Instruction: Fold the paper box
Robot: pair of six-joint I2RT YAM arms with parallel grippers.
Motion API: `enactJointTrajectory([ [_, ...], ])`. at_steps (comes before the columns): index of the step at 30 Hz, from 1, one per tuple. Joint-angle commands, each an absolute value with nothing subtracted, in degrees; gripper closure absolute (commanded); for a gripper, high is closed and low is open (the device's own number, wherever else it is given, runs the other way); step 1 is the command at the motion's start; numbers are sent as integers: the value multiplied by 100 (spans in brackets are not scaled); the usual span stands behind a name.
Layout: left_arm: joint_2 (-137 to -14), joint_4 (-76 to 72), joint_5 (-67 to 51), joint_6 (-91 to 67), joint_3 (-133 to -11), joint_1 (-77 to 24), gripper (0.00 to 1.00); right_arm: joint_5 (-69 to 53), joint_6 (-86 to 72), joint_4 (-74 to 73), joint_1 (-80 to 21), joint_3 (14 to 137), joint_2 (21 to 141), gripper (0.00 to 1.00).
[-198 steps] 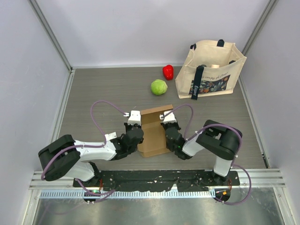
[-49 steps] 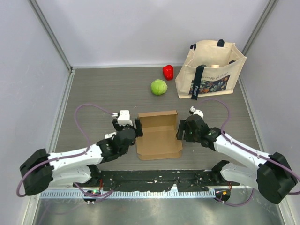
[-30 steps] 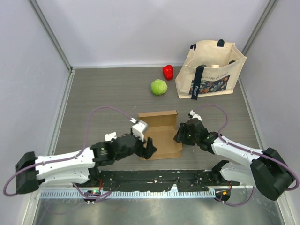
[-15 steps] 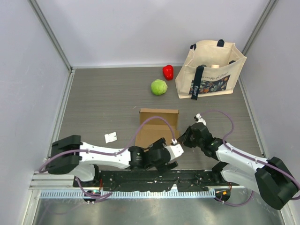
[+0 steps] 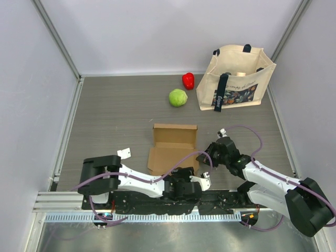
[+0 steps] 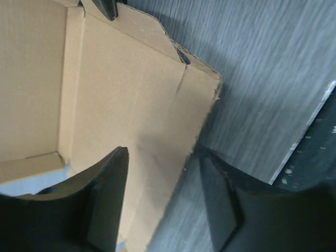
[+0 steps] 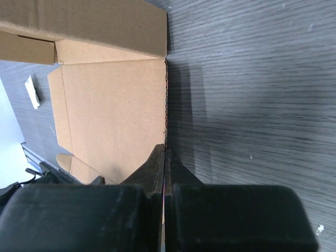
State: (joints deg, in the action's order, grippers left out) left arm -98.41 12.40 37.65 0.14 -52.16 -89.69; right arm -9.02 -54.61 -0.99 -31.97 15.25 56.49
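The paper box (image 5: 170, 152) lies opened out at the table's (image 5: 115, 115) front middle, long axis near-to-far, raised flap far. My left gripper (image 6: 163, 155) straddles its near edge, fingers apart; my right gripper (image 7: 164, 152), pressed together, meets its right edge. A white scrap (image 5: 124, 153) lies left of it, with the cabbage (image 5: 178, 97), pepper (image 5: 188, 80) and tote bag (image 5: 236, 79) well beyond.

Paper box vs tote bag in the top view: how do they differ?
The paper box lies low and opened out; the tote bag stands upright. The box is plain brown cardboard; the bag is beige with dark handles and a print. The box is smaller. Both rest on the table.
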Motion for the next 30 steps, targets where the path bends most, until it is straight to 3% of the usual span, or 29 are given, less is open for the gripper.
enactJointTrajectory([
  [1,-10081,1134,4701,307,-5317,-9079,47,-1160,-5555,-79,-3155,1634,5485,99],
  [3,-9924,1055,4790,281,-5247,-9140,62,-1169,-5336,-263,-3147,1722,5380,99],
  [5,-9731,1046,4878,168,-5151,-9176,83,-1125,-4785,-500,-3155,1994,5274,92],
  [6,-9468,1046,4887,123,-5116,-9219,89,-890,-4590,-919,-3155,2126,5178,78],
  [8,-9177,1194,4808,35,-5063,-9220,99,-643,-4256,-1343,-3155,2574,5019,58],
  [9,-8993,1256,4755,-261,-5054,-9228,99,-337,-3923,-1710,-3155,2897,4845,43],
  [12,-8316,1546,4448,-779,-5115,-9211,100,339,-3360,-2431,-3164,3417,4571,32],
  [19,-7164,2284,3298,-2764,-5659,-8281,100,2328,-2681,-3155,-3155,4376,3972,28],
  [25,-6759,3575,3252,-4910,-6625,-6787,100,1751,-2330,-3086,-3313,4193,4622,29],
  [30,-6242,3771,3059,-6616,-6768,-5512,100,1590,-2119,-2146,-4489,3965,4825,29],
])
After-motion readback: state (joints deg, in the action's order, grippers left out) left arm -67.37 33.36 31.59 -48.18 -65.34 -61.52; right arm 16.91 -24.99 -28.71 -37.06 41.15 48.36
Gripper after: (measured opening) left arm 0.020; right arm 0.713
